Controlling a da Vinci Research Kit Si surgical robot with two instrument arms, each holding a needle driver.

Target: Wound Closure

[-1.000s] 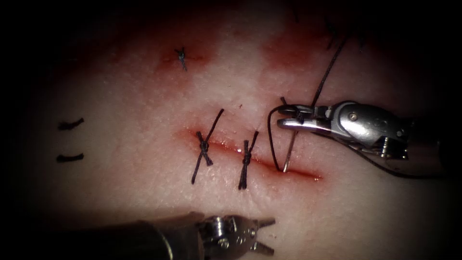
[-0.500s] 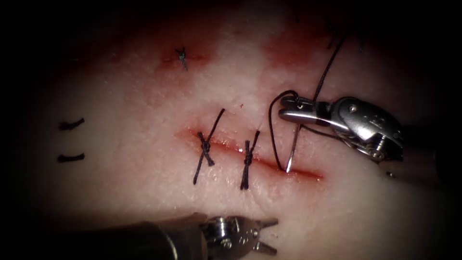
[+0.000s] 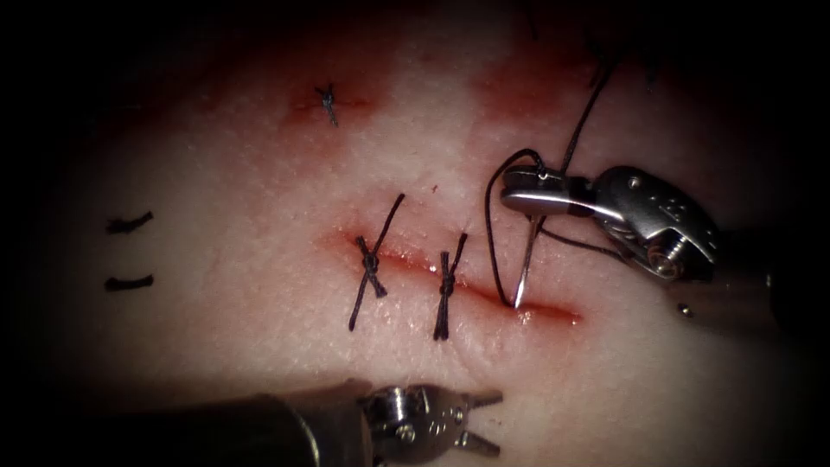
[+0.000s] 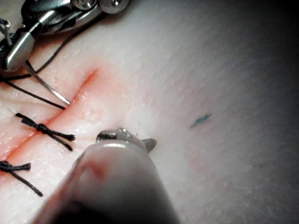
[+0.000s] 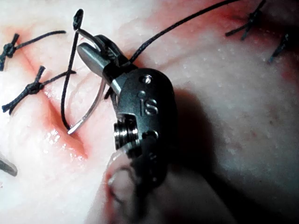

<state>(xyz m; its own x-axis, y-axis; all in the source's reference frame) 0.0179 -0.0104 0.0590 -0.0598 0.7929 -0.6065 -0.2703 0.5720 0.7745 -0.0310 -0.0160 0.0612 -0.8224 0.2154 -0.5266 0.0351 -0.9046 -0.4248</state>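
the cut (image 3: 458, 281) runs slantwise across the middle of the tissue (image 3: 259, 346), with two knotted stitches (image 3: 369, 264) across its left and middle stretch and an unstitched red gap at its right end. bare pale tissue lies open below the cut, between it and the left tool (image 3: 484, 422), and also to the far left, where two short cut ends of thread (image 3: 127, 223) lie well apart from the wound. a further small stitch (image 3: 326, 102) sits above, in a patch of red fluid (image 3: 519, 86).

the right tool (image 3: 519, 192) reaches in from the right just above the open end of the cut, its jaws clamped on the curved needle (image 3: 526, 264) near its thread end. the needle hangs down from the jaws with its point at the upper lip of the open gap; whether the point is in the tissue i cannot tell. the thread (image 3: 491, 225) loops out from the jaws, drops to the cut just left of the needle point, and another strand runs up and away to the right.

the left tool lies low along the near edge, well apart from the cut, its jaws apart and holding nothing.

in the right wrist view the right tool (image 5: 91, 51) grips the needle (image 5: 91, 109), whose tip rests by the wet red edge.
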